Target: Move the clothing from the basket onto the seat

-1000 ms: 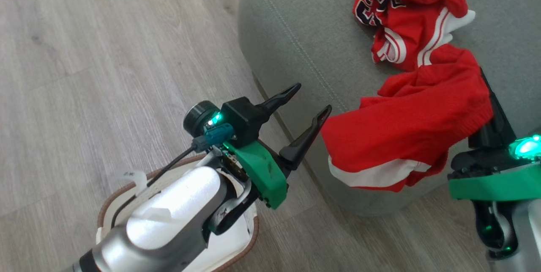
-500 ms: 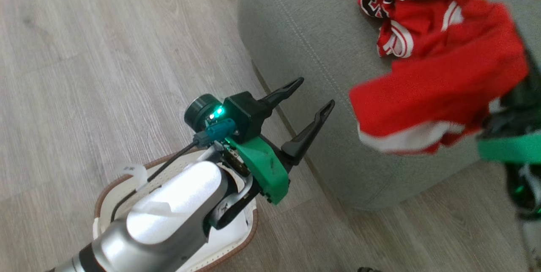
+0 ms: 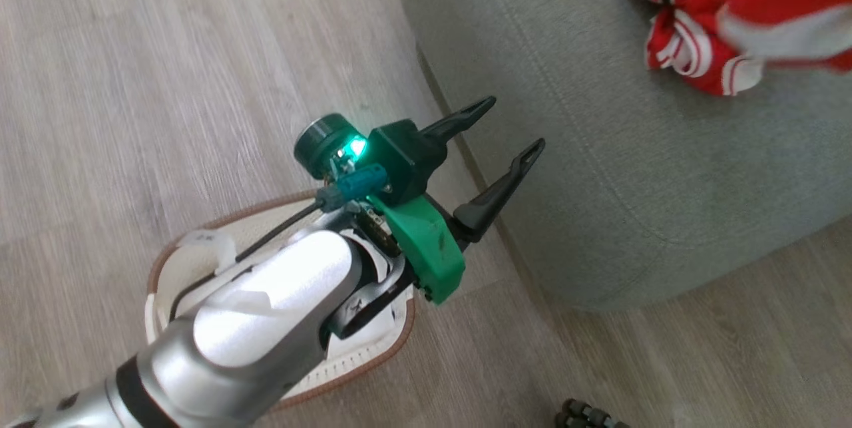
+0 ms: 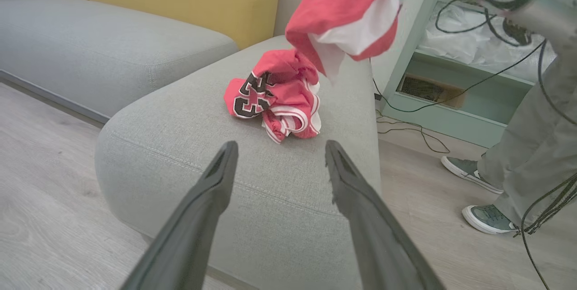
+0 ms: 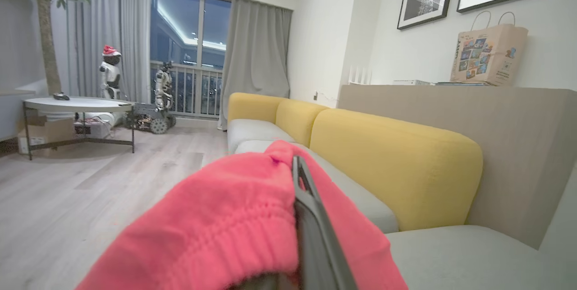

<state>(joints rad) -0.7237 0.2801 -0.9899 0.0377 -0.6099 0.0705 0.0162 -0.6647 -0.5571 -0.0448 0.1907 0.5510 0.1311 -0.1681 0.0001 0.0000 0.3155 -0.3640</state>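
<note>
Right wrist view puts the right jaws pressed together on the shorts (image 5: 216,218) - red cloth bunches round the dark fingers (image 5: 315,240) and hangs off them. Left wrist view shows those shorts dangling in the air above the seat (image 4: 180,145), their white band lowest, just over the jersey (image 4: 270,96) but not touching the cushion. The left jaws stand wide apart and empty, poised over the seat's rounded edge, with the basket (image 3: 219,221) underneath the pale forearm.

By my reading, the task is well past halfway: the jersey lies crumpled on the seat, number showing, so one of the two garments is delivered. The shorts are out of the basket and over the cushion - what is left is to lower them and let go. No red shows in the part of the basket I can see, though the forearm hides much of it, so I cannot say for certain that it holds nothing more. A person's legs (image 4: 532,145) stand beyond the far side of the seat.
</note>
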